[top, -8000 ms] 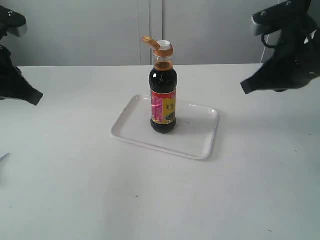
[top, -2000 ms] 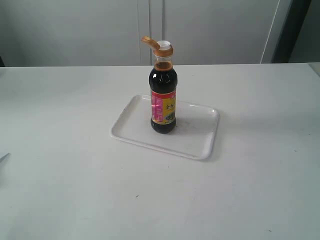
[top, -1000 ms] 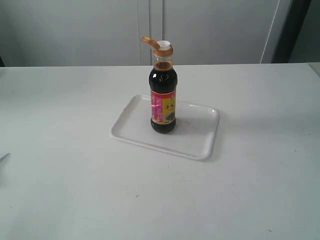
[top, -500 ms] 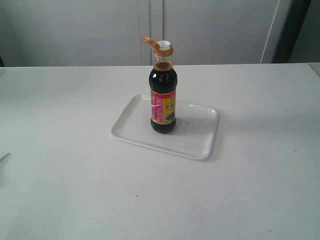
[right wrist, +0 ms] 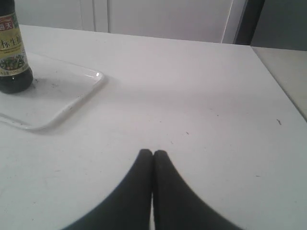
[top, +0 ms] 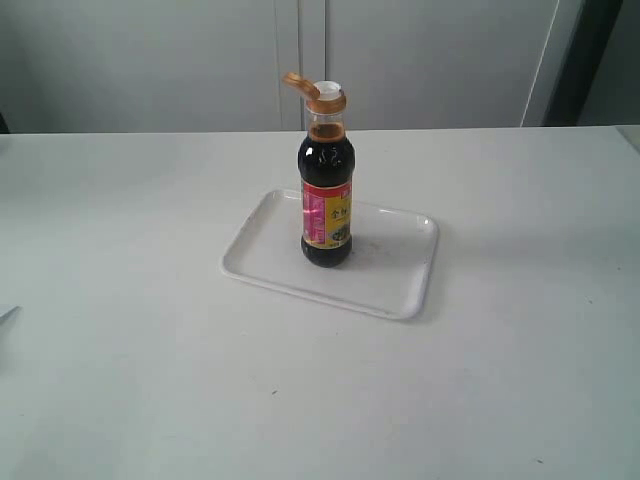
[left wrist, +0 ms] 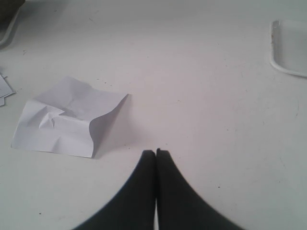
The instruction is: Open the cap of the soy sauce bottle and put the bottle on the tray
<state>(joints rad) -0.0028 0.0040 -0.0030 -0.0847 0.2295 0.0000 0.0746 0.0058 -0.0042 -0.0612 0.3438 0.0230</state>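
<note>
Both arms have pulled out of the exterior view since eight seconds back. My left hand [left wrist: 155, 152] and right hand [right wrist: 153, 152] are each shut, empty. The bottle [top: 326, 200] stands upright mid-desk on the tray [top: 400, 290], cap [top: 299, 84] flipped open; I judge the task finished.

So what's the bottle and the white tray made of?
The soy sauce bottle looks like clear glossy plastic or glass: highlights glint on it. The tray seems smooth white plastic, with a thin shiny moulded rim. The cap looks like orange plastic.
</note>
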